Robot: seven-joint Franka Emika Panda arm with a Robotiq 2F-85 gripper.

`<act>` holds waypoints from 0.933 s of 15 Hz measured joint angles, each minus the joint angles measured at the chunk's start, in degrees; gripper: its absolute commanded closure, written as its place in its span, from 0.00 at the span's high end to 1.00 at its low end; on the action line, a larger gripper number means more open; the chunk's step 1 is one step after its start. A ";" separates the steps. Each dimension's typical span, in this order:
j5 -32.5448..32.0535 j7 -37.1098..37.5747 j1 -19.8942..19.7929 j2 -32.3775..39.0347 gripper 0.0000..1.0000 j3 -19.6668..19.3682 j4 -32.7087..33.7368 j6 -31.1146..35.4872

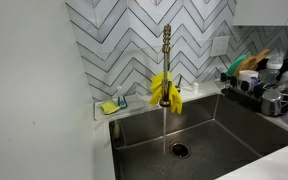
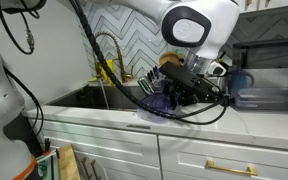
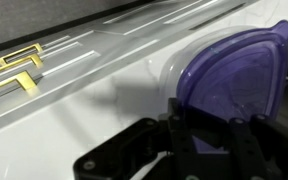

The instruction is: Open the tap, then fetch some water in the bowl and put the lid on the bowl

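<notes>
Tabletop (image 2: 246,118) right of the steel sink (image 1: 236,128), with far-side brass tap (image 1: 166,45) open and thin water stream (image 1: 164,125) into the drain. On that tabletop, near the sink's edge, clear bowl (image 3: 172,68); purple lid (image 3: 234,80) seemingly over it, roughly flat. Claw (image 3: 204,124) clenched, apparently on the lid's near rim; bowl directly beneath, so probably only a short lowering ahead.

A white countertop (image 2: 244,120) crosses the middle of the frame in an exterior view, with a steel sink (image 1: 219,135) sunk into it. On the ledge behind the sink, the tap (image 1: 166,60) stands at centre and a yellow sponge (image 1: 110,106) lies at left. A dish rack (image 1: 262,88) sits at right. In the wrist view, a clear bowl (image 3: 170,68) with a purple lid (image 3: 234,75) over it sits at right.
</notes>
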 measured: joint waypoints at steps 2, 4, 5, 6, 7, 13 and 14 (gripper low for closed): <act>0.21 0.00 -0.02 -0.22 0.02 -0.11 -0.02 0.00; 0.46 0.00 -0.04 -0.44 0.02 -0.22 -0.02 0.00; 0.59 0.00 -0.04 -0.52 0.02 -0.23 -0.02 0.00; 0.64 0.00 -0.03 -0.55 0.02 -0.23 -0.03 0.00; 0.68 0.00 0.00 -0.56 0.02 -0.23 -0.06 -0.02; 0.71 0.23 0.17 -0.87 0.02 -0.19 -0.91 -0.03; 0.71 0.40 0.22 -1.09 0.02 -0.19 -1.16 -0.03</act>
